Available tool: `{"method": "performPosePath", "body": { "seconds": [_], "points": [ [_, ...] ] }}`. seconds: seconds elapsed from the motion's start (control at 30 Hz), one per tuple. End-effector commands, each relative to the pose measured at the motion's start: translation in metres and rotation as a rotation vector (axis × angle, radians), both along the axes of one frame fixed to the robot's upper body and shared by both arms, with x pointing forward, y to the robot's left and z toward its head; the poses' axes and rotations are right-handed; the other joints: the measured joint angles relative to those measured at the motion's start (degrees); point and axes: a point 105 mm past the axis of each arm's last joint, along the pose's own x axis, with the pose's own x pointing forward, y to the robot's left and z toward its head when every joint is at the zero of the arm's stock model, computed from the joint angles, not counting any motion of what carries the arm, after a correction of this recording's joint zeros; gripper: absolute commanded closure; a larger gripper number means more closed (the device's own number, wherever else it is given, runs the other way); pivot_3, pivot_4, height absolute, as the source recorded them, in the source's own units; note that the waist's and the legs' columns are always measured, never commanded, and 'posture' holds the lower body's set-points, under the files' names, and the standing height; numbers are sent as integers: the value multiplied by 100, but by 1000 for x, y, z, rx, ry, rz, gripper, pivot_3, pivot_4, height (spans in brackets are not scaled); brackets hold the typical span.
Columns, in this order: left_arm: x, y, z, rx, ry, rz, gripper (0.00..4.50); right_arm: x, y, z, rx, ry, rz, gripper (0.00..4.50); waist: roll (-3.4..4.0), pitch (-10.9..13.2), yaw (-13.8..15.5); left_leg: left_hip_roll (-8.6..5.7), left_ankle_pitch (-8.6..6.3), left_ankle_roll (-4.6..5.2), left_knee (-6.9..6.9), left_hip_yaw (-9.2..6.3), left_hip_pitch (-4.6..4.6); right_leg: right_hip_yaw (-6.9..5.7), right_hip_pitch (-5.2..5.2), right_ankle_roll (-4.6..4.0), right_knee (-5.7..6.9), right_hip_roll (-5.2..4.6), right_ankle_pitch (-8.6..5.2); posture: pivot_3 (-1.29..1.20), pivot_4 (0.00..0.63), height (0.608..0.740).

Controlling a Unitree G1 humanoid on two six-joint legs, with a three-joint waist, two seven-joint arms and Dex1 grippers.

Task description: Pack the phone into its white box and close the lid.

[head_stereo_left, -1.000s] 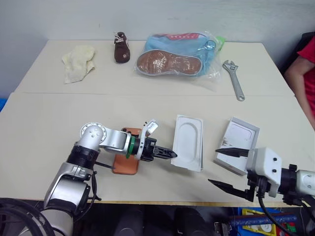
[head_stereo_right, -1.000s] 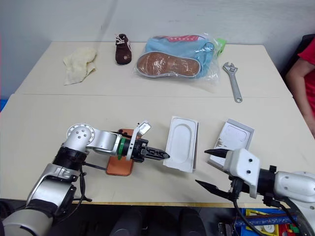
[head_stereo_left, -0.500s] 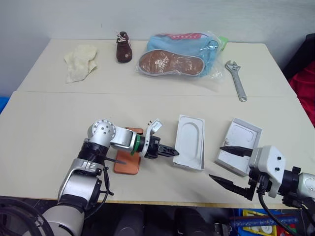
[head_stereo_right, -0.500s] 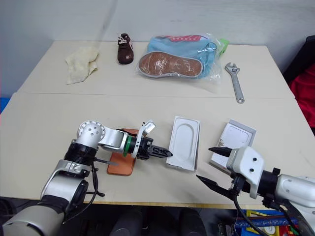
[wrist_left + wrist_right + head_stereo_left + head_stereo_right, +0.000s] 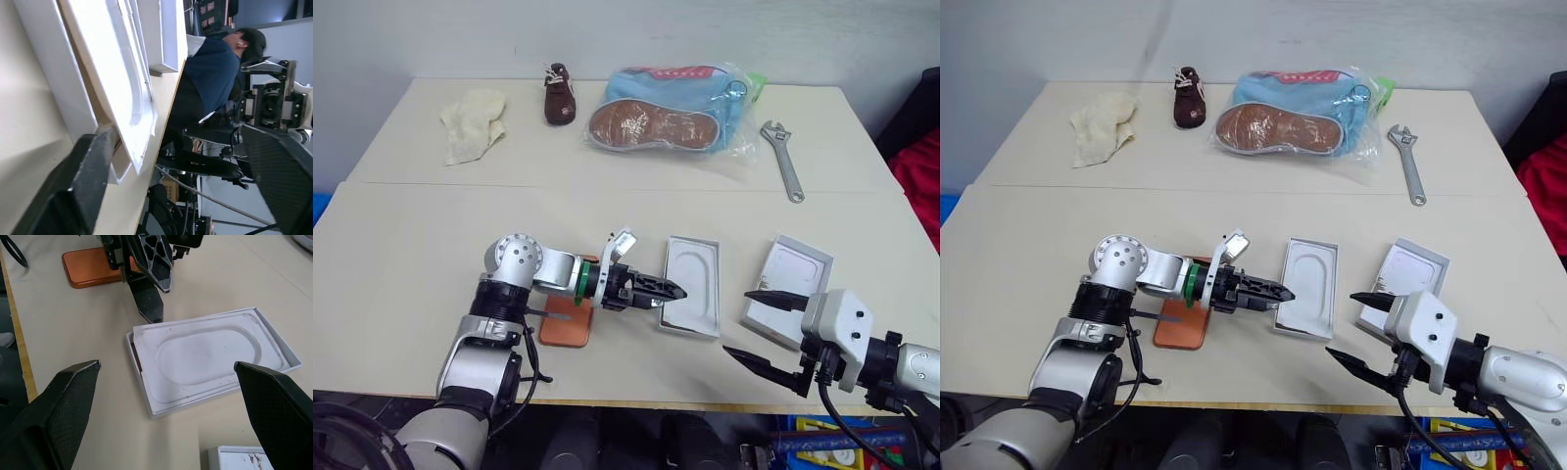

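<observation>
The orange phone (image 5: pixel 566 323) lies flat on the table, beside my left wrist. To its right sits the white box (image 5: pixel 143 392), with a flat white insert (image 5: pixel 693 294) with an oval recess lying on top of it. My left gripper (image 5: pixel 668 295) is open at the box's near left corner, one finger (image 5: pixel 149 303) touching the rim. Further right, the lid (image 5: pixel 790 287) rests inside-up. My right gripper (image 5: pixel 737 321) hovers open and empty near the table's front edge, just left of the lid.
At the back of the table lie a beige cloth (image 5: pixel 470 122), a small brown shoe (image 5: pixel 555 93), a plastic bag with a shoe sole (image 5: pixel 671 110) and a wrench (image 5: pixel 781 157). Something red (image 5: pixel 922 147) lies at the right edge.
My left gripper has opened and let go of the insert. The insert, tilted up before, now lies flat on the box.
</observation>
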Motion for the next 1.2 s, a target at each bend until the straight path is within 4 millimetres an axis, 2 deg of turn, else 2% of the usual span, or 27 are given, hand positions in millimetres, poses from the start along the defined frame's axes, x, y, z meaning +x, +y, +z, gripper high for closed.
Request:
{"method": "performPosePath", "body": {
  "seconds": [0.03, 0.2, 0.3, 0.37, 0.5, 0.6, 0.7, 0.8, 0.9, 1.07, 1.2],
  "points": [
    [-7, 3, 15, -22, -96, -51, 70, 1, 4, 5, 4, -36, 18, 0, 0, 0, 4, 0, 0, 0, -1, 0, 0, -1, -1, 0, 0, 0, 0, 0, 150, 740],
    [-19, 22, 22, -1, -285, -96, 70, 5, 5, 5, 2, -30, 42, 0, 2, 1, -23, 3, -1, -1, -7, 1, -1, 1, -1, 0, -9, 0, 0, 0, 150, 740],
    [-26, 43, 25, 5, -403, -104, 70, 11, 9, 7, 14, -26, 73, 0, 4, 2, -61, 4, -1, -2, -11, 3, -1, 2, -1, -1, -15, 0, 0, 0, 150, 740],
    [-30, 62, 27, 14, -456, -96, 70, 17, 14, 8, 24, -24, 99, 0, 4, 3, -129, 6, -2, -4, -13, 3, -1, 3, -1, -2, -17, -3, 1, 0, 150, 740],
    [-36, 112, 33, 48, -471, -11, 70, 28, 30, 9, 17, -24, 190, 0, 16, 10, -174, 14, -3, -5, -25, 2, 0, 10, -3, -18, -32, -8, 7, 0, 150, 740],
    [-39, 137, 36, 88, -499, 37, 70, 37, 34, 6, -15, -17, 224, 0, 19, 11, -154, 20, -1, -3, -39, -5, -1, 26, -9, -32, -40, -12, 5, 0, 150, 740],
    [-48, 144, 37, 119, -560, 17, 70, 43, 24, -1, -75, -9, 225, 0, 23, 13, -104, 18, 8, 23, -46, -22, -12, 21, -9, -39, -62, -21, 2, 0, 150, 740],
    [-57, 137, 45, 56, -648, -41, 70, 47, 20, -10, -121, -5, 230, 0, 22, 13, -104, 15, 4, 37, -45, -37, -37, 11, -11, -41, -86, -26, 3, 0, 150, 740],
    [-58, 127, 51, 13, -830, -93, 0, 56, 23, -15, -108, 8, 203, 649, 21, 12, -143, 15, 5, 42, -41, -38, -72, 8, -40, -40, -89, -26, 6, 0, 150, 740],
    [-46, 115, 61, -29, -1026, -75, 0, 84, 28, -19, -142, -36, 100, 2391, 22, 12, -175, 18, 17, 35, -30, -23, -79, 3, -67, -40, -47, -12, 6, 0, 150, 740],
    [-40, 112, 54, 22, -1158, -125, 0, 102, 35, -29, -217, -51, 56, 3808, 22, 12, -171, 19, 23, 33, -9, -13, -79, 2, -81, -41, -6, -9, 5, 0, 150, 740]
  ]
}}
